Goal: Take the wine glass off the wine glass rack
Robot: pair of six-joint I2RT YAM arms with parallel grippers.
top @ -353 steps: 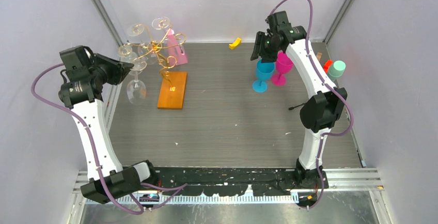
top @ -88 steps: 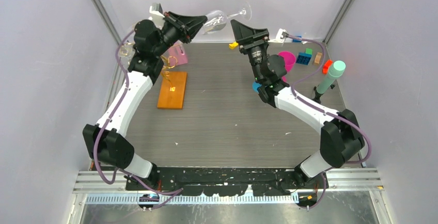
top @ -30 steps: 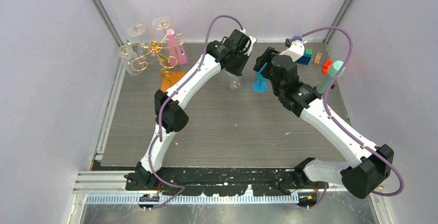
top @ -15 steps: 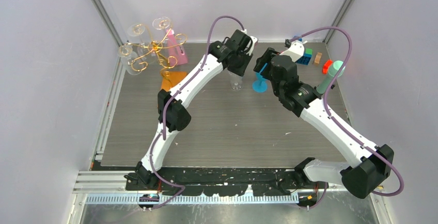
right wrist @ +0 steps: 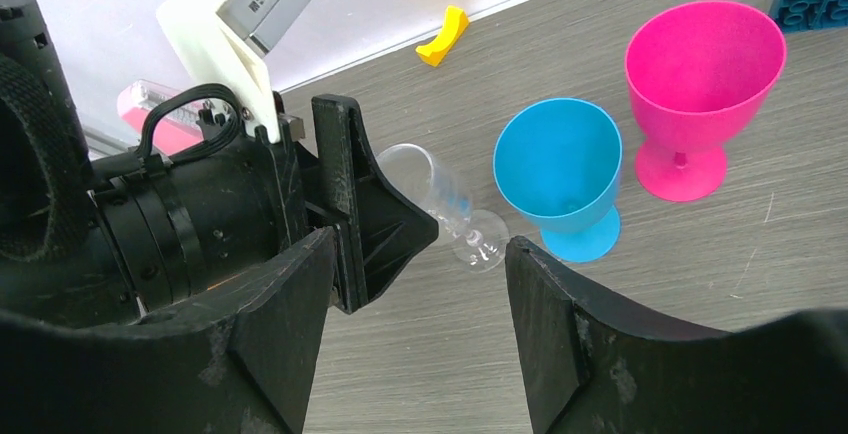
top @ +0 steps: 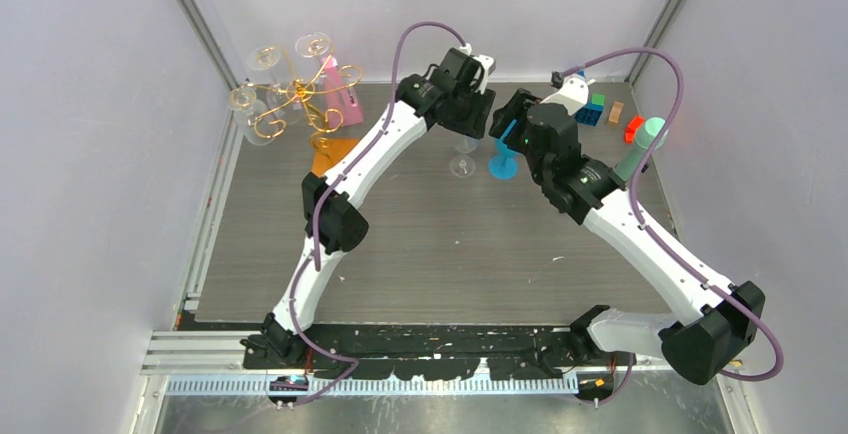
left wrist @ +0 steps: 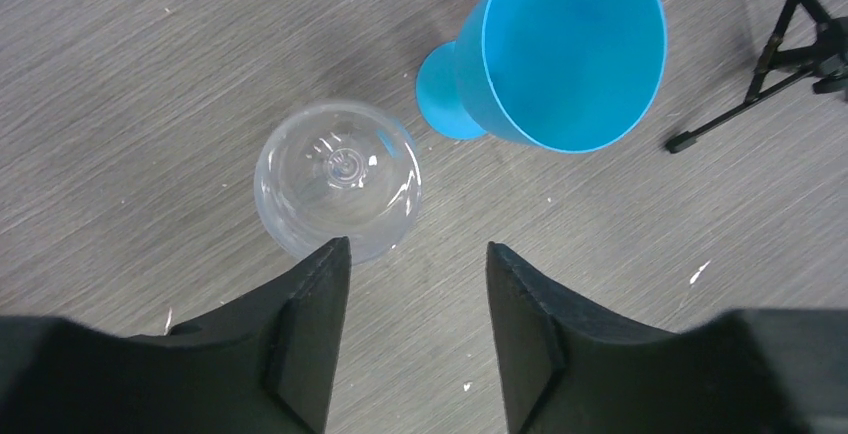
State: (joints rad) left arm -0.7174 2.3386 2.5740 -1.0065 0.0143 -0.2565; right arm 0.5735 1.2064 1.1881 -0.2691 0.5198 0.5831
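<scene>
**Glass on the bench, left claw open above it**

The wine glass (top: pixel 462 161) stands upright on its foot on the bench (top: pixel 420 254), towards the far middle, just beside a blue goblet (left wrist: pixel 570 49) but with a gap between them. It is well apart from the wine glass rack (top: pixel 300 89), whose gold arms carry other clear glasses at the far left corner.

The left claw (left wrist: pixel 417 254) hangs directly over the glass and looks down into its bowl. Its fingers are released, standing apart with nothing between them; the rim of the glass shows just beyond the left fingertip, and whether it touches that tip cannot be told. The right claw (right wrist: pixel 420 244) is also spread wide and empty, hovering close by on the goblet side, with a pink goblet (right wrist: pixel 700 64) beyond the blue one.

By the look of it the step in hand is the release: the glass is off the rack, set down, and no longer gripped. What remains is the withdrawal. That calls for the left claw to rise straight up until its fingertips are above the rim before swinging away, since a sideways move could tip the thin-stemmed glass into the blue goblet. The right arm needs to keep out of that path.
</scene>
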